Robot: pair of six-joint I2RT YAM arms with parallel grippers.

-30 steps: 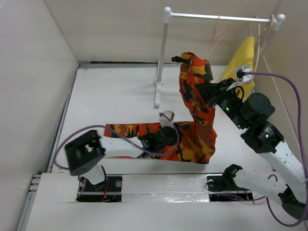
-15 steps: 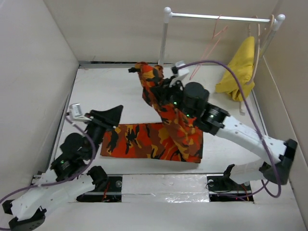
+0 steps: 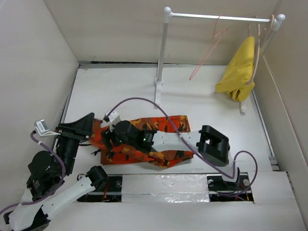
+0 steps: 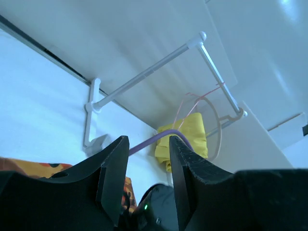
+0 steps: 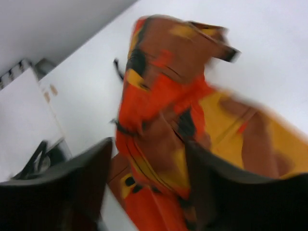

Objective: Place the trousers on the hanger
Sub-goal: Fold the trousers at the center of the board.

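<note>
Currently the trousers (image 3: 175, 124) are down on the table (image 3: 120, 91), in a flat, loosely folded heap close to the near edge, left of centre. Their long axis runs left to right, roughly parallel to that edge, with the right end tipped slightly toward the back. Can't tell which end is the waist. The fabric is soft and creased, in an orange, red, yellow and black camo print, and the outline is rumpled at the left end.

The right arm reaches leftward, low across the trousers. The right gripper (image 5: 149, 144) is over their left end with its jaws wide apart. The wrist view is motion-blurred, so the cloth in the gap probably isn't pinched, but I can't confirm contact.

The left gripper (image 4: 148, 144) sits near the left edge, just beside the trousers' left end and pointing toward the back right. Its jaws are parted and hold nothing, with only the background showing between the fingers.

The hanger (image 3: 204, 55) is thin salmon-pink wire, triangular, hooked on the white rail (image 3: 216, 18) at the back and hanging tilted. It's bare and well apart from the trousers. A yellow cloth (image 3: 238, 67) hangs on the rail's right end, draped limp by the right wall.
</note>
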